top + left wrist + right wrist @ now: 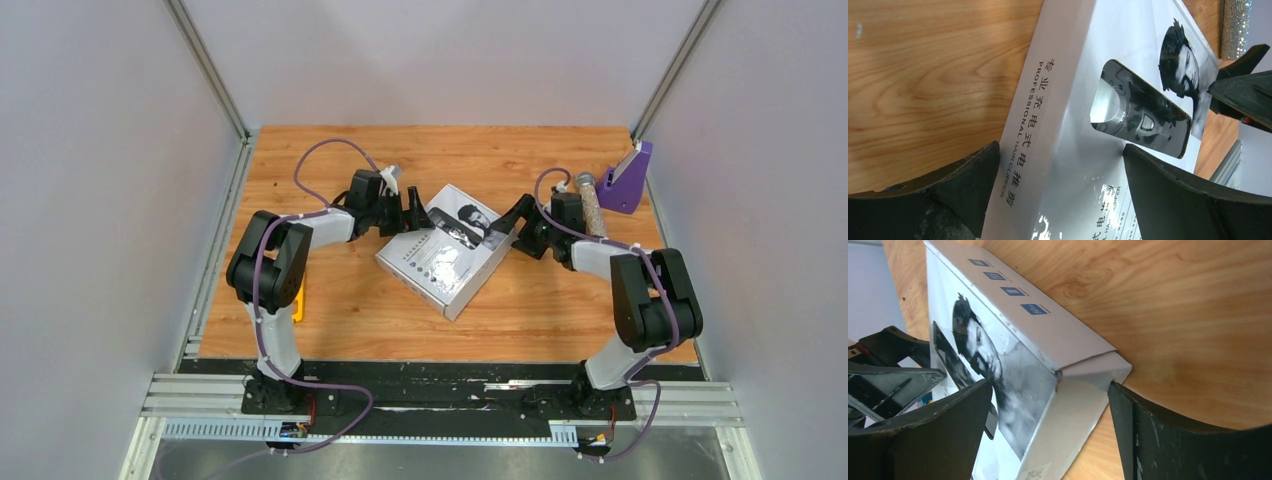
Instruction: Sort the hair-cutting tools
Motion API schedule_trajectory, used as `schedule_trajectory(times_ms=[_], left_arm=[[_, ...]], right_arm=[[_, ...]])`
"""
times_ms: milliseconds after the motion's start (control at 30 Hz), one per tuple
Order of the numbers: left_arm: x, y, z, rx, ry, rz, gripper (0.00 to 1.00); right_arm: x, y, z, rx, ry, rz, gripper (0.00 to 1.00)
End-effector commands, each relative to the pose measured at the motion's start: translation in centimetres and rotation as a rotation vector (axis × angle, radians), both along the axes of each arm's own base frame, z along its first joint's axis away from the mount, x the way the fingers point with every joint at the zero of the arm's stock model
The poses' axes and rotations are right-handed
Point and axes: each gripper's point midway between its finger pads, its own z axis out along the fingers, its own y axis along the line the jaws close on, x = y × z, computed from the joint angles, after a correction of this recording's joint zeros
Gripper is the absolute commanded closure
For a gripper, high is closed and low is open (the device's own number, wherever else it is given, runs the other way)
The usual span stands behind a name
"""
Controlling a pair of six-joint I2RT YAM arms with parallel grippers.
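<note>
A white hair-clipper box [445, 262] lies closed in the middle of the wooden table, printed with a man's head and a dark clipper-shaped panel [1140, 110]. The clipper, comb guard, cord and stick themselves are hidden. My left gripper [418, 212] is open at the box's far-left edge; in the left wrist view [1060, 180] its jaws straddle that edge, one finger beside the box's side wall. My right gripper [512, 222] is open at the box's far-right corner; in the right wrist view [1048, 415] its jaws straddle the end flap [1083, 405], which looks slightly ajar.
A glittery silver cylinder [590, 205] lies at the back right next to a purple holder [628, 180]. A yellow plastic piece [298, 305] sits by the left arm's base link. Grey walls close in the table on both sides.
</note>
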Motion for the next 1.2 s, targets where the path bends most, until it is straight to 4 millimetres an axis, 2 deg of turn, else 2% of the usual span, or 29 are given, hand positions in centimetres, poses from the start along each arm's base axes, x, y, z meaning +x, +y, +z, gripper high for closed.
schedule_trajectory(times_ms=[0,133,267,400,533,667,700,733,767,867,1000,1167], left_arm=[[-0.4,-3.0,2.0,-0.081,-0.040,-0.084,0.00],[-1.1,-3.5,1.7,-0.116,-0.021,-0.092,0.00],[-1.3,-3.2,1.6,-0.109,-0.023,-0.082,0.00],[-1.1,-2.5,1.9,-0.082,-0.044,-0.043,0.00],[-0.8,-1.3,2.1,-0.037,-0.065,0.018,0.00],[-1.0,0.1,2.6,0.002,-0.081,0.076,0.00],[-1.0,0.3,3.3,0.003,-0.097,0.084,0.00],[-1.3,0.8,3.0,0.023,-0.090,0.100,0.00],[-1.3,1.1,3.7,0.027,-0.107,0.110,0.00],[-2.3,1.9,3.7,0.053,-0.097,0.118,0.00],[-3.5,2.3,4.1,0.050,-0.091,0.115,0.00],[-5.0,2.5,3.9,0.043,-0.064,0.103,0.00]], right_arm=[[2.7,3.2,4.4,0.095,-0.188,0.147,0.13],[3.3,5.5,5.3,0.139,-0.241,0.270,0.15],[4.1,6.8,5.1,0.147,-0.239,0.333,0.16],[4.9,6.3,5.4,0.100,-0.234,0.303,0.15],[4.7,4.6,4.8,0.027,-0.175,0.214,0.12],[2.6,3.1,4.1,-0.003,-0.087,0.135,0.10],[1.9,2.8,3.9,-0.004,-0.056,0.114,0.10],[0.9,2.5,3.5,-0.005,-0.023,0.102,0.10],[-0.3,2.4,3.3,0.001,0.009,0.105,0.10],[-3.3,2.6,3.5,0.028,0.048,0.124,0.10],[-7.1,3.3,4.1,0.077,0.060,0.174,0.10],[-11.3,5.8,4.6,0.164,0.074,0.285,0.10]])
